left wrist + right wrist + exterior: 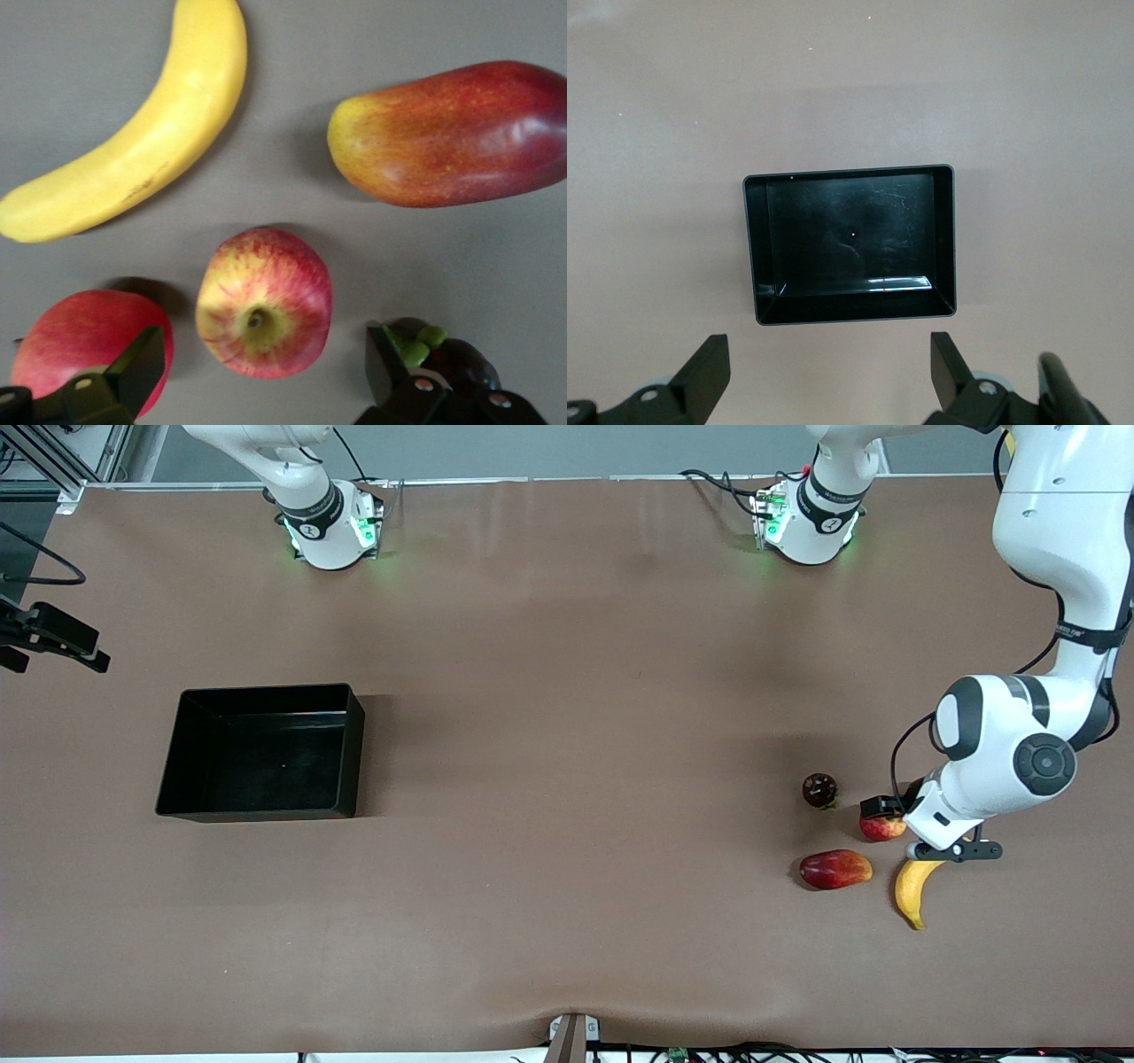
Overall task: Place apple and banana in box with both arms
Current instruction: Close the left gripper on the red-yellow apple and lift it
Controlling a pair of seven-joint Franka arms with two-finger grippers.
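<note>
Fruit clusters at the left arm's end of the table; left gripper (889, 815) hangs over the apple (881, 829), beside the banana (913, 887). Its wrist view: fingers (137, 365) wide, apple (264, 302) between. Right gripper (829, 376), wide-spread, over the empty box (943, 235).

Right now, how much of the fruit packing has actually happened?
Nothing is packed yet: the box is empty. In hand: the left gripper, fingers open, is over the apple, not gripping it. The right gripper hangs open above the box and holds nothing. Left to do: the apple and the banana must both go into the box; both lie on the table at the left arm's end.
</note>
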